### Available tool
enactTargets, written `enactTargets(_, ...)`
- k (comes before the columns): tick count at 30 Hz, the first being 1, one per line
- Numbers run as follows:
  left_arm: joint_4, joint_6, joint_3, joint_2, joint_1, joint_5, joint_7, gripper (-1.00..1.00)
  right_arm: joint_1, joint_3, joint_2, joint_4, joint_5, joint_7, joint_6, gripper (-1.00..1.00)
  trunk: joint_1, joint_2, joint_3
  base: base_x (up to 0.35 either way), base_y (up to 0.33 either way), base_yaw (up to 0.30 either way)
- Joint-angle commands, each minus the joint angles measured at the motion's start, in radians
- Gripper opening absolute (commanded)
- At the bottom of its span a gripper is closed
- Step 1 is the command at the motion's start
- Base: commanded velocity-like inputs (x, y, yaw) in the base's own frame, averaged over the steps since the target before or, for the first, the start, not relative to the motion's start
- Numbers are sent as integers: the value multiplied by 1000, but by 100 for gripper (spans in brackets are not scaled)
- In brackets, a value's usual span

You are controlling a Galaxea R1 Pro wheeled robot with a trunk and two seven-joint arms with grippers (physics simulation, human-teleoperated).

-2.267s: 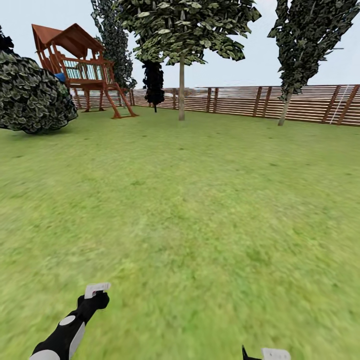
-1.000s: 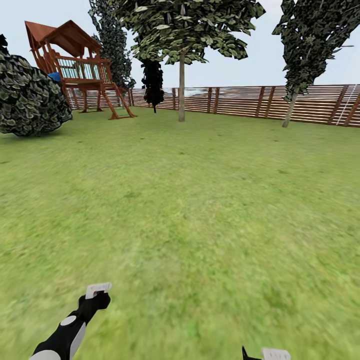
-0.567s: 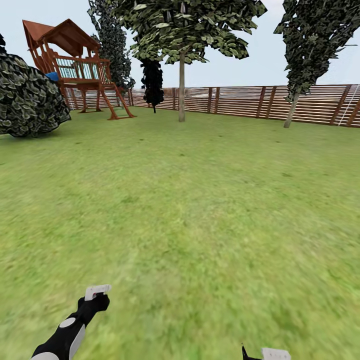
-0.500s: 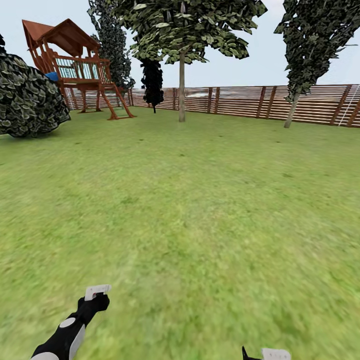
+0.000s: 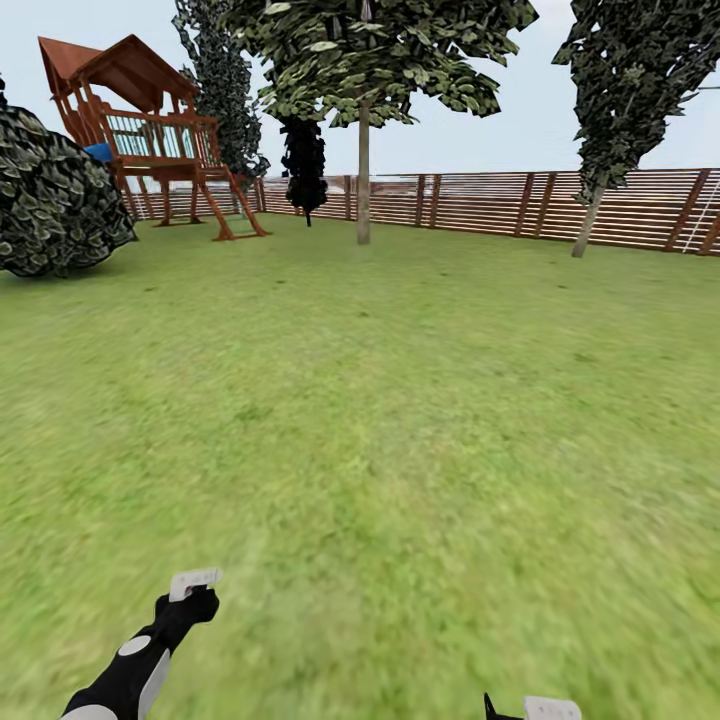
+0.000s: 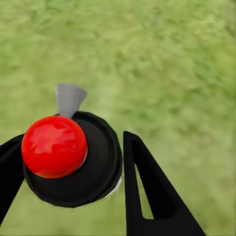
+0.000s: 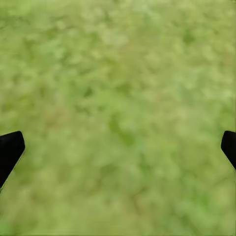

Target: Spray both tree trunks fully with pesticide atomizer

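My left gripper (image 6: 73, 140) is shut on the pesticide atomizer (image 6: 101, 162), a dark round bottle with a red cap and a pale grey spray head. In the head view the left gripper (image 5: 188, 603) sits low at the left over the grass, its own white bracket poking above it. My right gripper (image 5: 530, 708) peeks in at the bottom edge. In the right wrist view the right gripper (image 7: 118, 147) is open over bare grass. Far off by the fence stand a leafy tree with a pale upright trunk (image 5: 363, 185) and a tree with a leaning trunk (image 5: 585, 222).
A wide lawn (image 5: 400, 400) stretches to a brown slatted fence (image 5: 480, 205). A wooden playhouse (image 5: 150, 140) stands at the back left beside a big dark bush (image 5: 50, 210). A small black cone tree (image 5: 305, 165) stands near the fence.
The whole head view has drifted: the playhouse and bush slid slightly left and the right tree slightly right, so the camera moved. Both arms keep their pose.
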Motion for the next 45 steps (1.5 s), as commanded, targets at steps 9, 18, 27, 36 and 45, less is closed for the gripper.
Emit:
enactTargets(9, 0, 0, 0, 1, 0, 0, 0, -100, 0, 0, 0, 0, 0, 0, 0, 100, 0, 0, 0, 338, 0, 0)
enactTargets(18, 0, 0, 1, 2, 0, 0, 0, -100, 0, 0, 0, 0, 0, 0, 0, 100, 0, 0, 0, 338, 0, 0)
enactTargets(27, -11, 0, 2, 4, 0, 0, 0, -100, 0, 0, 0, 0, 0, 0, 0, 100, 0, 0, 0, 338, 0, 0)
enactTargets(36, -11, 0, 0, 3, 0, 0, -1, -100, 0, 0, 0, 0, 0, 0, 0, 100, 0, 0, 0, 338, 0, 0)
enactTargets(45, -11, 0, 1, 4, 0, 0, 0, -100, 0, 0, 0, 0, 0, 0, 0, 100, 0, 0, 0, 338, 0, 0)
